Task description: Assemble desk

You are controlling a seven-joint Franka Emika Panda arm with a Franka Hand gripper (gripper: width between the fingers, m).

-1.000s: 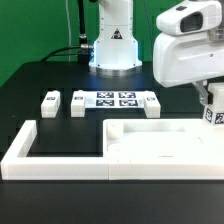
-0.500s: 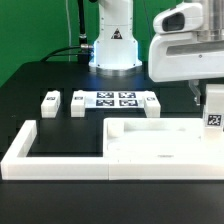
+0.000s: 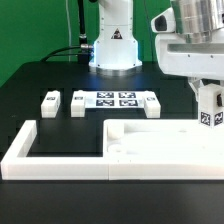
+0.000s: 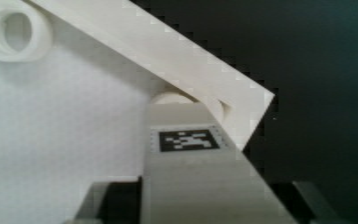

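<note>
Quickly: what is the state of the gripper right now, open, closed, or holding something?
Gripper: closed, holding a white leg that bears a tag.

The tool [image 3: 206, 97] grips a tagged leg [image 3: 209, 115] over the tabletop [image 3: 150, 141].

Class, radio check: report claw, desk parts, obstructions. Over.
Claw shut on leg, at tabletop corner. Three spare legs by marker board. Nothing blocking.
</note>
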